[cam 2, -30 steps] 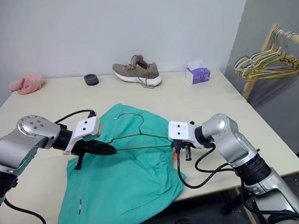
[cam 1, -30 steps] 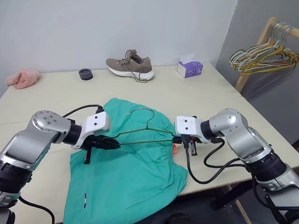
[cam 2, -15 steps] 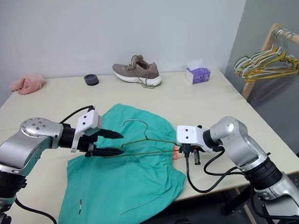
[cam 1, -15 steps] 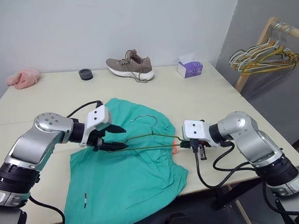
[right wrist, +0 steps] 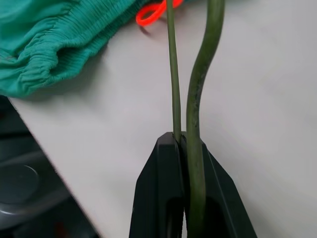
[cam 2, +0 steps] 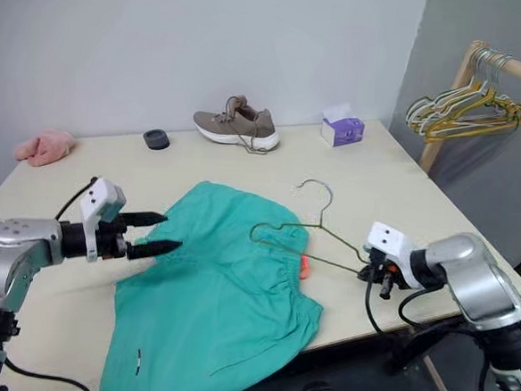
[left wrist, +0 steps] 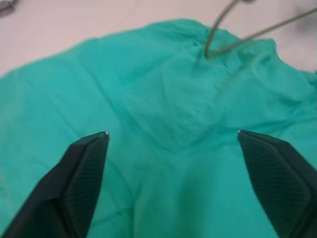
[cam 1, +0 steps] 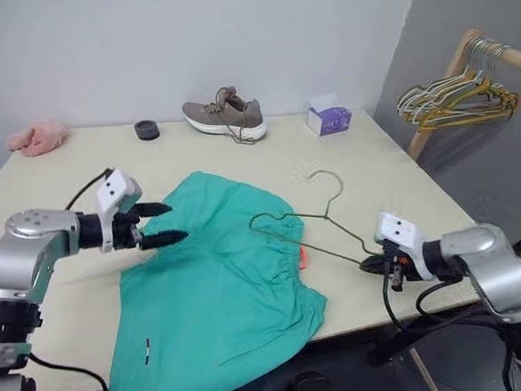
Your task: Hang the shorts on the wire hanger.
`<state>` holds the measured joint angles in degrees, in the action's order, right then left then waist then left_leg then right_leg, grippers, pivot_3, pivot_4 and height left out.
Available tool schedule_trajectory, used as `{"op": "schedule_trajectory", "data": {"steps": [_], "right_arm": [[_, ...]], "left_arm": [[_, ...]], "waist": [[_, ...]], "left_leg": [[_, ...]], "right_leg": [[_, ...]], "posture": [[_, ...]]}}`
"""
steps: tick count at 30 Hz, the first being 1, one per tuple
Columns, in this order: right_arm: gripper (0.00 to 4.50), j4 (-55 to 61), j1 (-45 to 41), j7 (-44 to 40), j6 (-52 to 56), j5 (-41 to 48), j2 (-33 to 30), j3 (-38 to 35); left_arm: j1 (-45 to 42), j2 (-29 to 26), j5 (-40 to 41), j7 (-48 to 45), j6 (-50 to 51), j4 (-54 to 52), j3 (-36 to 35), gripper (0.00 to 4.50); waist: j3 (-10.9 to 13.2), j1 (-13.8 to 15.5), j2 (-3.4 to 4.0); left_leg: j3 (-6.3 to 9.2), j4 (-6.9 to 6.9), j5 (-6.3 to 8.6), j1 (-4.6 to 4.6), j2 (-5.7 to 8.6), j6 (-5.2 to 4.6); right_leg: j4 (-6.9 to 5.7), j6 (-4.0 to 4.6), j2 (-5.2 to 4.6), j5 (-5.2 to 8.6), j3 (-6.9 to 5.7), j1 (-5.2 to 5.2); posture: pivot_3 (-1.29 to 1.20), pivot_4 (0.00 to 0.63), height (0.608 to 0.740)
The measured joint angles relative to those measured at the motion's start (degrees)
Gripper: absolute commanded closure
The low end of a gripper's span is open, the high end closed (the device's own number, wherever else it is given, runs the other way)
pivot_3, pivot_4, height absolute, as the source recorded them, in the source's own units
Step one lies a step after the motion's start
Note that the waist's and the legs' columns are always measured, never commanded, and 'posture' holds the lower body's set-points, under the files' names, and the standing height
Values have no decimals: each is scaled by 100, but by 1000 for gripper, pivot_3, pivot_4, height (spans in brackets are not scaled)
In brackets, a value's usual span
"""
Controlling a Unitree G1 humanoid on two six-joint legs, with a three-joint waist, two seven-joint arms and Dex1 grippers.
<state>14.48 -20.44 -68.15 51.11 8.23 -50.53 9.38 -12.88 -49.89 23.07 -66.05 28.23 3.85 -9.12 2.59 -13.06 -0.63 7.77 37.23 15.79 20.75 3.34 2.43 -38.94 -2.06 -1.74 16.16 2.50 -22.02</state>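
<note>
STEP: threading not yet begun | right gripper (cam 1: pixel 369 262) clamping hanger (cam 1: pixel 305 222) corner, wire lying at shorts' (cam 1: pixel 219 282) 3 o'clock waistband edge | left gripper (cam 1: pixel 171 224) gaping, empty, hovering at shorts' 10 o'clock | NEXT: left is needing to pinch waistband so hanger can enter

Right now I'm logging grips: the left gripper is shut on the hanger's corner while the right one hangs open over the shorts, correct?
Sides are swapped. The right gripper is shut on the hanger, as the right wrist view shows; the left gripper hangs open over the shorts.
</note>
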Motion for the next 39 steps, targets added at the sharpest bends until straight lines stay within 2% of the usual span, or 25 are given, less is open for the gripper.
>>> {"op": "schedule_trajectory", "data": {"steps": [13,18,28,33,39], "right_arm": [[4500,536,1911,852,1747,1254,-22,-1779],[4500,777,2130,919,1938,1647,-74,-1780],[4500,792,1269,1090,2006,2100,-123,-1245],[4500,1014,1059,1092,1891,2225,-276,-905],[4500,1004,891,1371,1900,2223,-120,-433]], "left_arm": [[214,6,-33,-98,-270,-291,117,39],[116,4,-69,-98,-279,-271,218,39],[91,4,-95,-51,-362,-258,258,39],[145,3,-136,149,-396,-159,186,39],[143,4,-185,416,-563,-12,37,39]], "waist": [[0,1,2],[0,-28,1],[0,-118,2],[0,-113,1],[1,-93,1]], "left_leg": [[-6,44,4,-3,1,-8],[-8,50,5,-4,1,-9],[-5,50,8,0,1,-11],[-4,50,8,0,0,-11],[-3,50,8,1,1,-12]], "right_leg": [[-1,-18,2,9,-2,26],[-1,-20,2,8,-2,30],[2,-21,2,8,-3,28],[3,-21,2,9,-4,28],[4,-22,1,8,-1,27]], "posture": [[-327,0,740],[-327,0,740],[-303,0,740],[-294,0,740],[-276,0,740]]}}
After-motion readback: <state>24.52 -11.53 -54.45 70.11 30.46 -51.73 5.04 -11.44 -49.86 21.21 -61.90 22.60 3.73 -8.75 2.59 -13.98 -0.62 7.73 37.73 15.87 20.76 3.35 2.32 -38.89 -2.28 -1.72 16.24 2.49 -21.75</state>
